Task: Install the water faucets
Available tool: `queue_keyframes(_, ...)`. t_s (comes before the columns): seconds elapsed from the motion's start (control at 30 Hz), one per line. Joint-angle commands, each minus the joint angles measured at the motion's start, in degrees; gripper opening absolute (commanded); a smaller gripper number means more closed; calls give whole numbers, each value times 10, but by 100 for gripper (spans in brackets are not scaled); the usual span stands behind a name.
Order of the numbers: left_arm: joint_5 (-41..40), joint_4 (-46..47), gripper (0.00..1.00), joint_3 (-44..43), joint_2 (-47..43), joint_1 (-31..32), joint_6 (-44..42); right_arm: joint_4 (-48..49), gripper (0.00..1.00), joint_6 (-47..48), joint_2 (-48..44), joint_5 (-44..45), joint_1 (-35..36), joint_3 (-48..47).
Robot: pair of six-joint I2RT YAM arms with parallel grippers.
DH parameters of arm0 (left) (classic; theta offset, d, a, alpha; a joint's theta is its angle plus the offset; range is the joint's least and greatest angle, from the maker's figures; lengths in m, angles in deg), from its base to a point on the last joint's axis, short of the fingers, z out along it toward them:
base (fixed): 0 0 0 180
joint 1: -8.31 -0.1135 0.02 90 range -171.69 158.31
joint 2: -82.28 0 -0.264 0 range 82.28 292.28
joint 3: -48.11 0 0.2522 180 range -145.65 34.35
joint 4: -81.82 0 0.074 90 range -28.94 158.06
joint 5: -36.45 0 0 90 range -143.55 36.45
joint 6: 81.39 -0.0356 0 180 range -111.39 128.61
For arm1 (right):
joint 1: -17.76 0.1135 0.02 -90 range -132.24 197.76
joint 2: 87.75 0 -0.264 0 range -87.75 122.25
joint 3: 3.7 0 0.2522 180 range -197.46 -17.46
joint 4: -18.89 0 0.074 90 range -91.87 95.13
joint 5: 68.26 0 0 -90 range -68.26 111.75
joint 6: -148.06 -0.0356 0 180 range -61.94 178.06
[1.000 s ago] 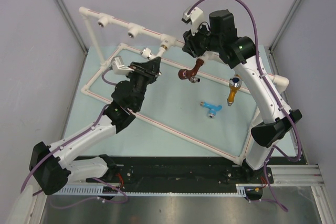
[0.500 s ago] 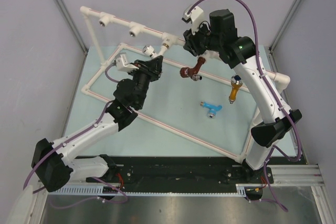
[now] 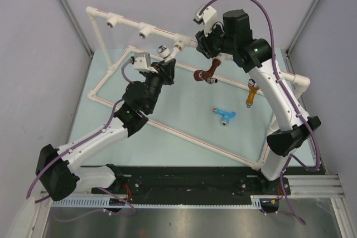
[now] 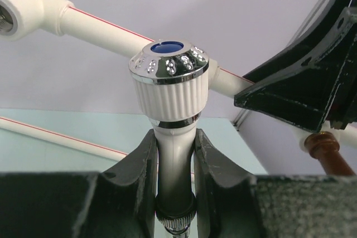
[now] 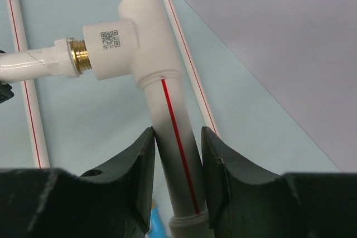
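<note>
Left arm reached forward, elbow bent, wrist lifted toward the upper rail; left gripper (image 4: 175, 157) pinched the white faucet (image 4: 170, 90) by its stem, brass thread at the tee socket (image 5: 146, 37); QR code label (image 5: 109, 40) there, no words I could read; right arm arched high, right gripper (image 5: 177, 157) clamped on the red-striped pipe (image 5: 167, 110); brown faucet (image 3: 204, 74) hung just below it; blue faucet (image 3: 224, 115) lay on the table (image 3: 167, 104); orange-yellow faucet (image 3: 251, 93) farthest right.
</note>
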Motion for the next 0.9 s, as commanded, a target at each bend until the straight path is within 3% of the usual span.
queue_keyframes(0.0,67,-38,0,-25,39,0,-135,-44,0,-40,-3,-30,29,6)
queue_keyframes(0.4,160,-93,0,-31,42,0,-357,-59,0,-23,-3,-47,34,7)
queue_keyframes(0.87,186,-190,0,-70,48,2,-526,-63,0,-15,-3,-48,36,5)
